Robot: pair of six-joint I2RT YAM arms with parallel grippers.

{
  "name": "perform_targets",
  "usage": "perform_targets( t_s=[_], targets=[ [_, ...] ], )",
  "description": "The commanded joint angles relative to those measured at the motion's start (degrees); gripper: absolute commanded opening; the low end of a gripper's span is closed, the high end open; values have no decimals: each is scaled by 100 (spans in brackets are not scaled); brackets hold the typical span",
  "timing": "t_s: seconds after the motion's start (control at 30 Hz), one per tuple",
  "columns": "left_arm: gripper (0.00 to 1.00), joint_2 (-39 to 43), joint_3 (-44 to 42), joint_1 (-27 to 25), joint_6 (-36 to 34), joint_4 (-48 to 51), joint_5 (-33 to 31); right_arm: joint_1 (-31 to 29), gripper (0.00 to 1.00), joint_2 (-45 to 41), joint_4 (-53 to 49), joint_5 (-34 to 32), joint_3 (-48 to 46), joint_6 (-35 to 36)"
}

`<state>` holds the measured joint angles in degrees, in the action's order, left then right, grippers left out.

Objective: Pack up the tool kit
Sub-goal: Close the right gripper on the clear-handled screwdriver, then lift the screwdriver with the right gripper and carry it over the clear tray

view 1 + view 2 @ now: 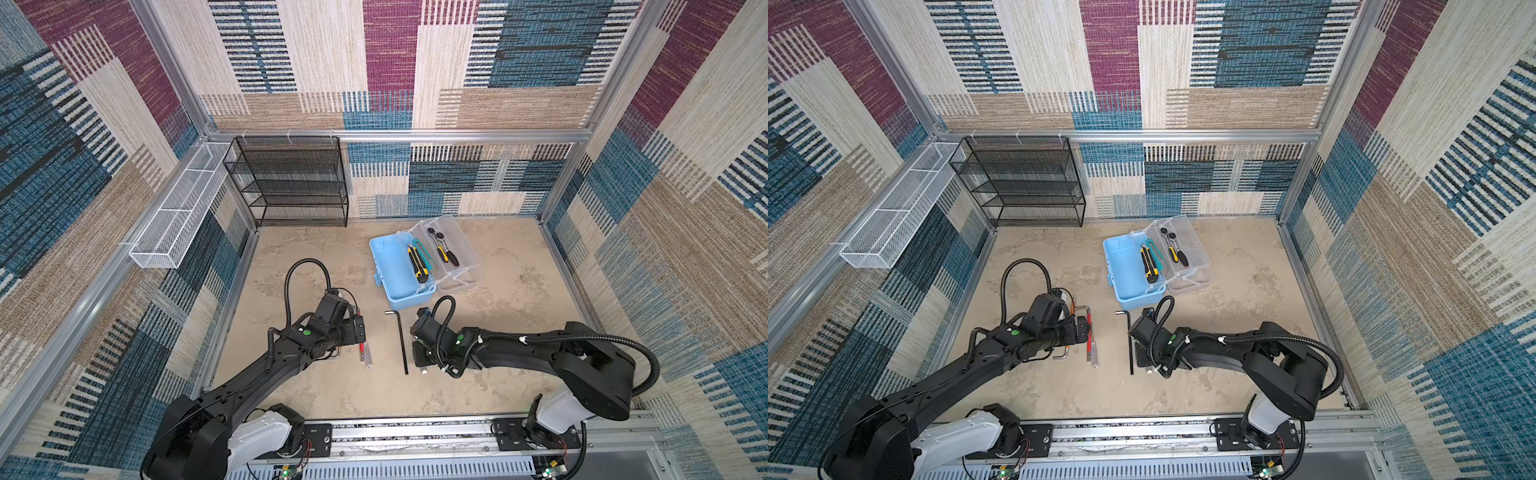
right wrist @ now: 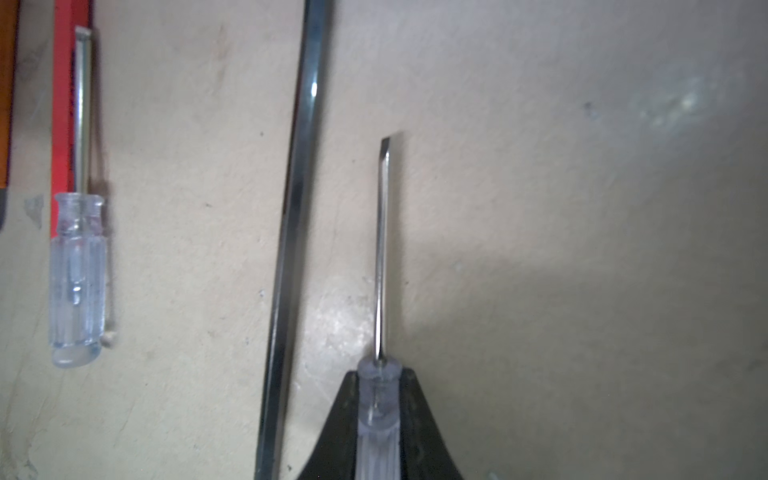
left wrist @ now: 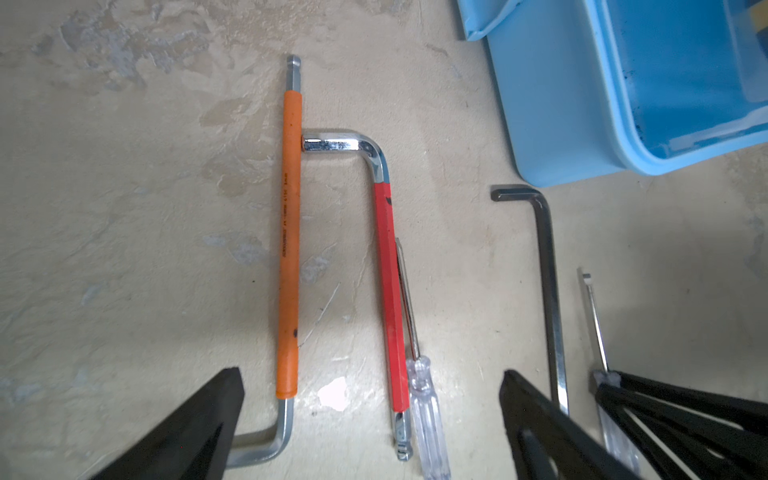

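The jaws of my right gripper (image 2: 379,376) pinch the flat screwdriver (image 2: 381,249) by its clear handle, which is light, stiff and I think slippery; those of my left gripper (image 3: 372,374) stand wide open, empty.

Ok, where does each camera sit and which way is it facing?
Top views: high over the robot, facing down at the table; both arms show.
Left wrist: faces down past the open left hand at the orange hex key.
Right wrist: faces down past the right hand gripping a flathead screwdriver.
Shared: black hex key, in all.
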<state>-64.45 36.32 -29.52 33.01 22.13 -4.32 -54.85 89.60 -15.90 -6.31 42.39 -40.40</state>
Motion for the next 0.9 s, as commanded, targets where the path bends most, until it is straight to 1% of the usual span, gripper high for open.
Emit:
perform_targets(
  t_s=[0.0, 0.33, 0.43, 0.57, 0.67, 0.87],
  targets=[
    [99, 12, 48, 4, 89, 85, -29, 156, 13, -142, -669, -114, -48, 271],
    [100, 36, 82, -52, 98, 90, 256, 635, 13, -756, -835, -355, 386, 840],
    [98, 37, 80, -106, 57, 129, 425, 800, 13, -981, -999, -485, 560, 1072],
    [95, 52, 77, -184, 60, 208, 432, 1253, 13, -1279, -998, -479, 666, 1516],
    [93, 47, 108, -259, 120, 213, 432, 1635, 14, -1432, -959, -464, 863, 1976],
    [88, -86, 282, -395, 167, 338, 338, 2326, 15, -1303, -935, -424, 1507, 2816]
  ],
)
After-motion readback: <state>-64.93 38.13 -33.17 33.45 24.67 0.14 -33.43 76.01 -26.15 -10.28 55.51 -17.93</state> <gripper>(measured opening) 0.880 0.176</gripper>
